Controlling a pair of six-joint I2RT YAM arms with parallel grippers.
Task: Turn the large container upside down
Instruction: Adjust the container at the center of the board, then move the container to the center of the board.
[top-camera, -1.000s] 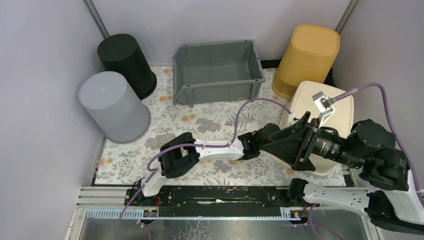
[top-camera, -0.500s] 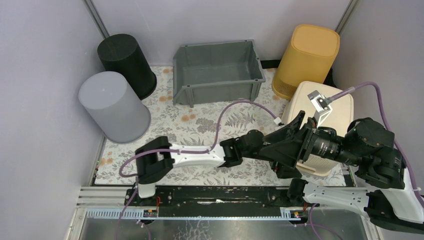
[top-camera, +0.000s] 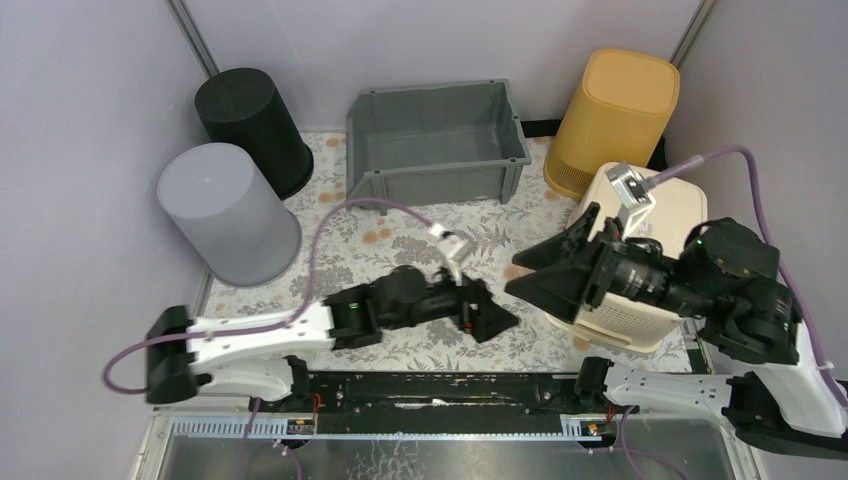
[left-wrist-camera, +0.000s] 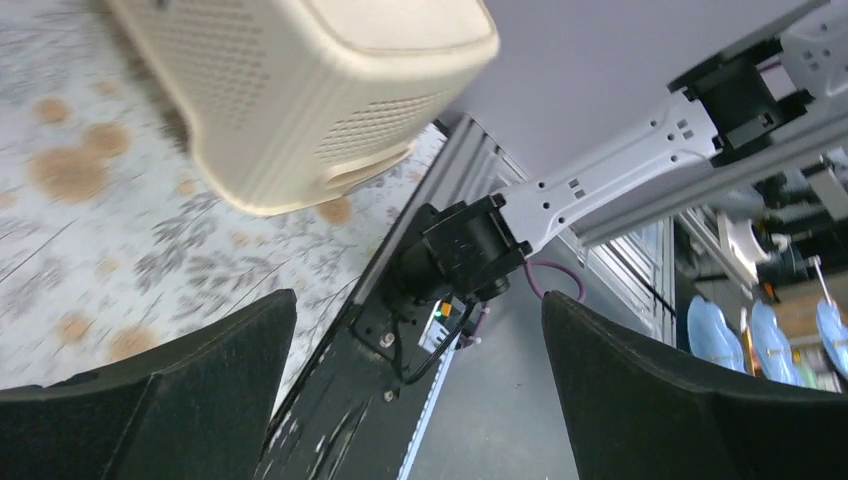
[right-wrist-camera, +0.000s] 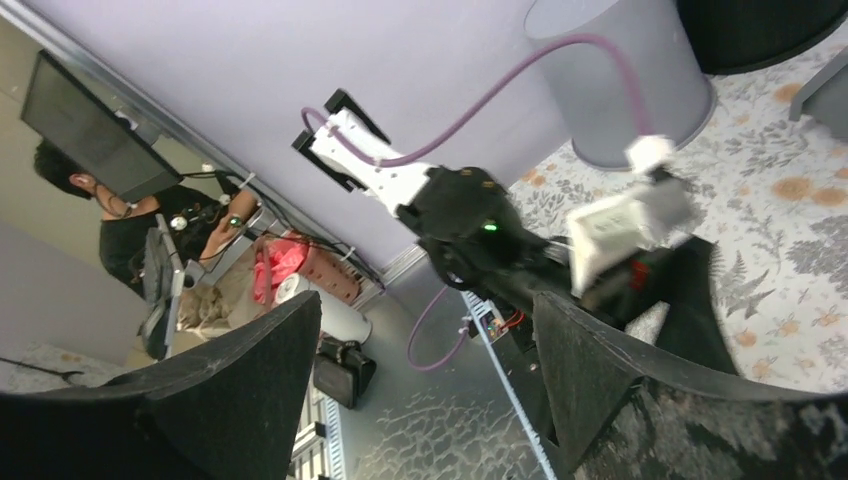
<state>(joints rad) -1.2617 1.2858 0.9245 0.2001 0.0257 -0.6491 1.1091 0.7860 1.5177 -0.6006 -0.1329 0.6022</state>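
The large cream container (top-camera: 676, 208) stands at the right of the floral mat with its closed base up and its perforated walls down. It also shows in the left wrist view (left-wrist-camera: 300, 90). My left gripper (top-camera: 498, 318) is open and empty, raised over the mat's front part, to the left of the container and apart from it. In its own view the left gripper (left-wrist-camera: 420, 390) frames the rail and the right arm's base. My right gripper (top-camera: 532, 280) is open and empty, raised in front of the container and pointing left. In its own view the right gripper (right-wrist-camera: 430, 390) looks at the left arm.
A grey open bin (top-camera: 436, 142) stands at the back middle. A yellow basket (top-camera: 612, 115) stands upside down at the back right. A grey cylinder bin (top-camera: 226, 212) and a black one (top-camera: 250, 126) stand upside down at the left. The black rail (top-camera: 430, 390) runs along the front.
My left arm has drawn back to the left, away from the cream container, and its gripper is now raised over the mat's front part. My right gripper shifted slightly left.
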